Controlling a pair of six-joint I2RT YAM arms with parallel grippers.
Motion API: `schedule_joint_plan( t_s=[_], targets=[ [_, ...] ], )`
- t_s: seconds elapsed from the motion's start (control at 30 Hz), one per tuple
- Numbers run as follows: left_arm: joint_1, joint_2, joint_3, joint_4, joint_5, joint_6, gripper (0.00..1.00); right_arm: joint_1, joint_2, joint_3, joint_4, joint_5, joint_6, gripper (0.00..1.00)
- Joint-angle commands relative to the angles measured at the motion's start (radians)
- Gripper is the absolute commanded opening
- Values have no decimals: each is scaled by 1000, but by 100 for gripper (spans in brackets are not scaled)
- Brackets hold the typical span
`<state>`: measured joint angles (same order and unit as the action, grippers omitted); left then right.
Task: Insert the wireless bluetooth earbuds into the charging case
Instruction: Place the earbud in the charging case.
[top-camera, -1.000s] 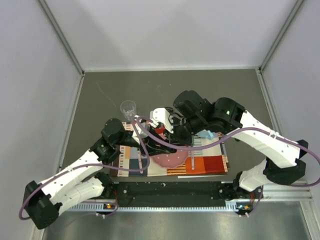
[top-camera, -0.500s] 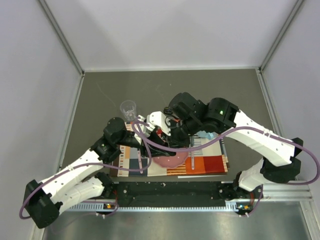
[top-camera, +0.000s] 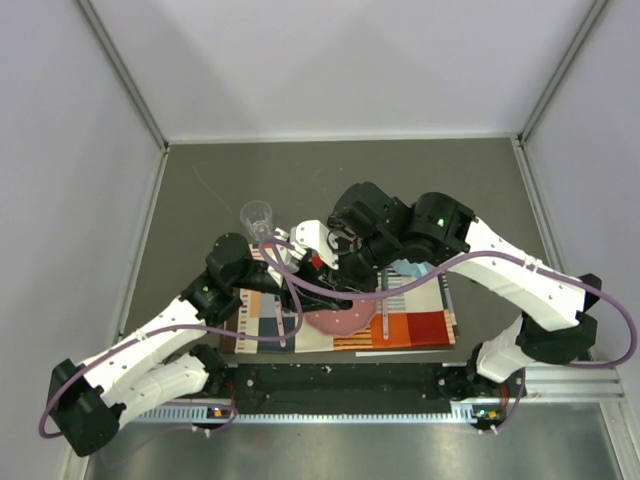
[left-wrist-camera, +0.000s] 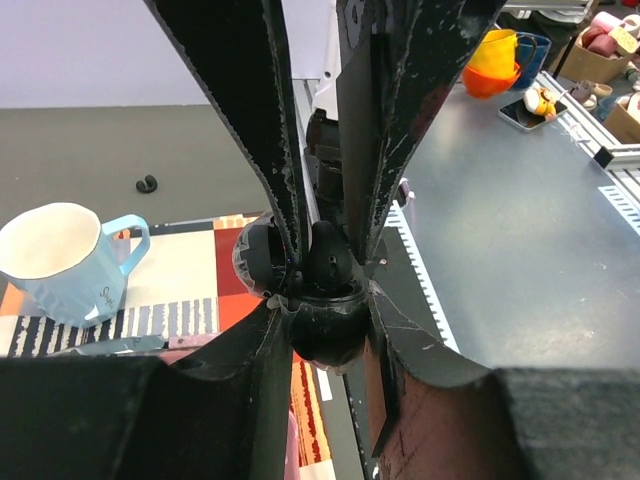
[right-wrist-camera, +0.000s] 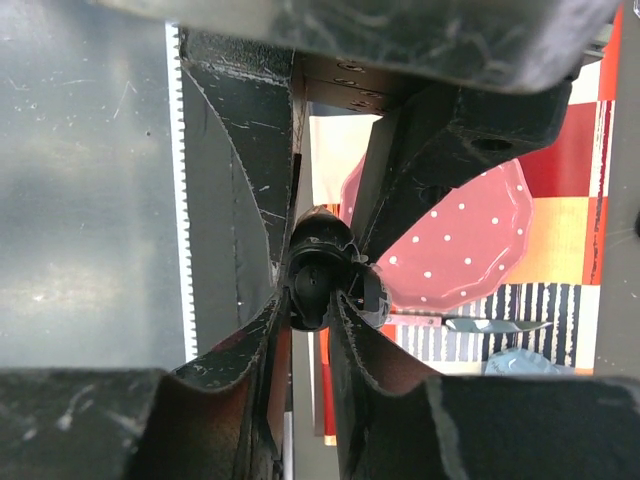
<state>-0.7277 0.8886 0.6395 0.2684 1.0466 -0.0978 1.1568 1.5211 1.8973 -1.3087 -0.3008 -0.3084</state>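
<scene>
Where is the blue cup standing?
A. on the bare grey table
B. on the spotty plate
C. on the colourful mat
C: in the left wrist view, the blue cup stands on the striped and orange patches of the colourful mat.

This is a robotics lab test cell. A patchwork placemat (top-camera: 415, 328) lies on a grey table (top-camera: 330, 180) that is closed in behind and on both sides of the mat by plain white panels (top-camera: 340, 60) on aluminium posts (top-camera: 120, 70). A left arm (top-camera: 150, 348) and a right arm (top-camera: 520, 275) stand on a slotted rail (top-camera: 340, 412) just in front of the mat. Past the mat's edge, the left wrist view shows a bare metal bench (left-wrist-camera: 520, 230) carrying a cardboard box (left-wrist-camera: 590, 60) and bright cups (left-wrist-camera: 495, 65).
</scene>
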Motion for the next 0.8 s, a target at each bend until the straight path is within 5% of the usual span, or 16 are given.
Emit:
schedule_joint_plan(
  t_s=[0.0,0.77],
  targets=[
    [-3,-11,54,97,27,15,0,15,-15,39,75,11,6,22],
    [-3,-25,12,141,-23,-2,0,15,-52,68,170,55,52,24]
  ],
)
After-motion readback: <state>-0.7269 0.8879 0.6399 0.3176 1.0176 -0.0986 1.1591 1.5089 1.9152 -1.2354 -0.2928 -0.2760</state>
